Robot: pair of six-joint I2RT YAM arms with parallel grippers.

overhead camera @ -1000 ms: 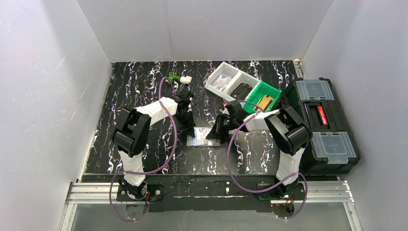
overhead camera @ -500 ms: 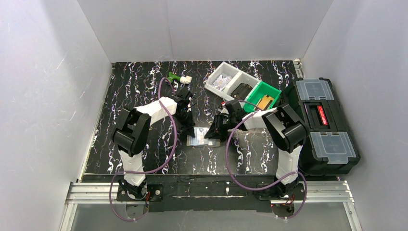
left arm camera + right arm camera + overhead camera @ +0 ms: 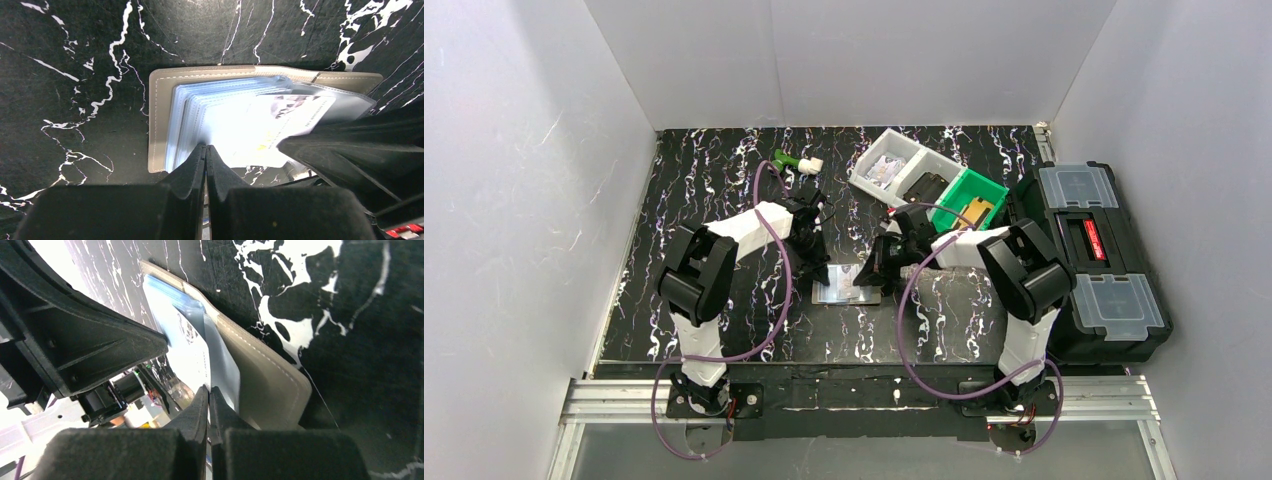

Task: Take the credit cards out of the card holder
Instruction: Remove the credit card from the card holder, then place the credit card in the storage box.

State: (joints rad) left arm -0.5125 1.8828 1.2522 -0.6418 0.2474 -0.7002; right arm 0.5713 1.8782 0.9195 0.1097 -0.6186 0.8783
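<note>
The card holder [image 3: 847,287] lies open on the black marbled table between my two grippers. In the left wrist view its grey cover [image 3: 159,120] holds silvery-blue sleeves [image 3: 200,112]. My left gripper [image 3: 206,148] is shut, its tips resting on the sleeves' near edge. A pale credit card [image 3: 292,114] with a small picture sticks out of the sleeves to the right. My right gripper [image 3: 209,389] is shut on that card's [image 3: 194,352] edge, beside the holder's cover [image 3: 265,385]. No blue card is to be seen.
White bins [image 3: 894,168] and a green bin [image 3: 969,205] stand at the back right. A black toolbox [image 3: 1092,262] lies along the right edge. A small green and white object [image 3: 797,162] lies at the back, behind the left arm.
My right gripper has shifted slightly right over the holder. The left gripper and the card holder have stayed where they were.
</note>
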